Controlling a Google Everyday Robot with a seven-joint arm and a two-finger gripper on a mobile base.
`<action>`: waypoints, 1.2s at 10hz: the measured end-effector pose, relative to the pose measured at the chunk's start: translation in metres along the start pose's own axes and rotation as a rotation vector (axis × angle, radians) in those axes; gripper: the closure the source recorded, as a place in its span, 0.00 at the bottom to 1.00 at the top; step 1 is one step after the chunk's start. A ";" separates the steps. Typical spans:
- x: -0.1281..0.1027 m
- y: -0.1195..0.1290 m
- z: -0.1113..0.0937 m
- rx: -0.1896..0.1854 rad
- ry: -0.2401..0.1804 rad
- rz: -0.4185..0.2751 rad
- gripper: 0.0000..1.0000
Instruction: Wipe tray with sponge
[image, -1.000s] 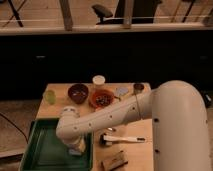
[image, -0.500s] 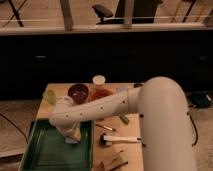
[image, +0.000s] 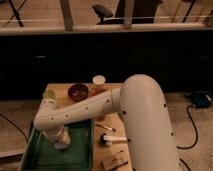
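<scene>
The dark-green tray (image: 80, 155) lies at the table's front left corner. My white arm reaches from the right down and to the left over it. The gripper (image: 57, 137) is at the end of the arm, low over the middle of the tray. A small pale sponge (image: 64, 145) is held in the gripper. The arm's wrist hides the top of the sponge.
A reddish-brown bowl (image: 77, 92), a white-lidded jar (image: 99, 80) and a yellow-green cup (image: 48, 94) stand behind the tray. A white-handled brush (image: 113, 140) and a tan block (image: 114, 161) lie right of the tray. The table's edge is just left of the tray.
The arm has swung left across the tray, carrying the gripper and sponge from the tray's right side towards its left half.
</scene>
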 end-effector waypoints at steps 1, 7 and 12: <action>-0.004 0.001 0.001 0.000 -0.003 0.001 1.00; -0.017 0.097 -0.008 -0.010 0.030 0.171 1.00; 0.047 0.095 -0.020 0.001 0.088 0.199 1.00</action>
